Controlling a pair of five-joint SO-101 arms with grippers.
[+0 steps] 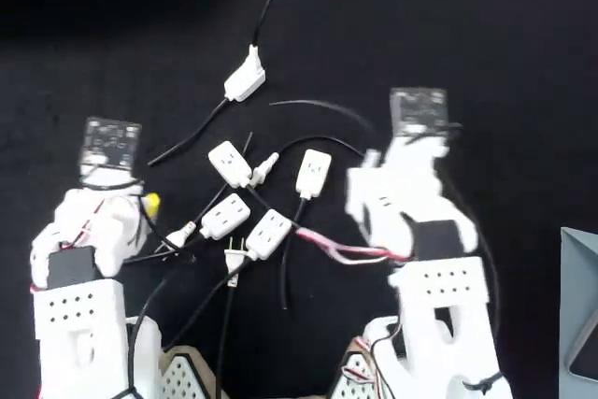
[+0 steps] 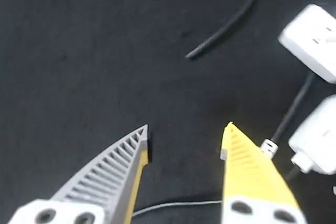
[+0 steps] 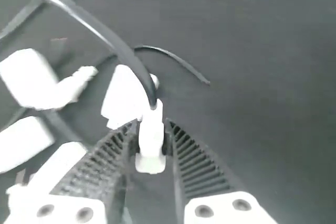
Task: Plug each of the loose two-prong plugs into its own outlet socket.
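Note:
Several white outlet sockets lie mid-table, among them one (image 1: 313, 173) just left of my right gripper (image 1: 371, 158). That gripper (image 3: 151, 145) is shut on a white two-prong plug (image 3: 151, 137), held above the cloth, with its black cable (image 3: 105, 30) arcing away. The nearest socket (image 3: 123, 98) lies just beyond the plug. My left gripper (image 2: 186, 140) hangs open over bare cloth left of the cluster, its yellow finger (image 1: 149, 201) showing from above. Another plug (image 1: 182, 234) lies at the end of a socket (image 1: 225, 216), and a third plug (image 1: 235, 251) rests beside a socket (image 1: 269, 234).
A white adapter (image 1: 245, 77) on a black cord lies farther back. Loose black cables (image 1: 318, 109) cross the middle. Two sockets (image 2: 312, 40) (image 2: 317, 140) lie beside my left gripper. A grey tray (image 1: 579, 306) sits at the right edge. Black cloth (image 1: 514, 63) covers the table.

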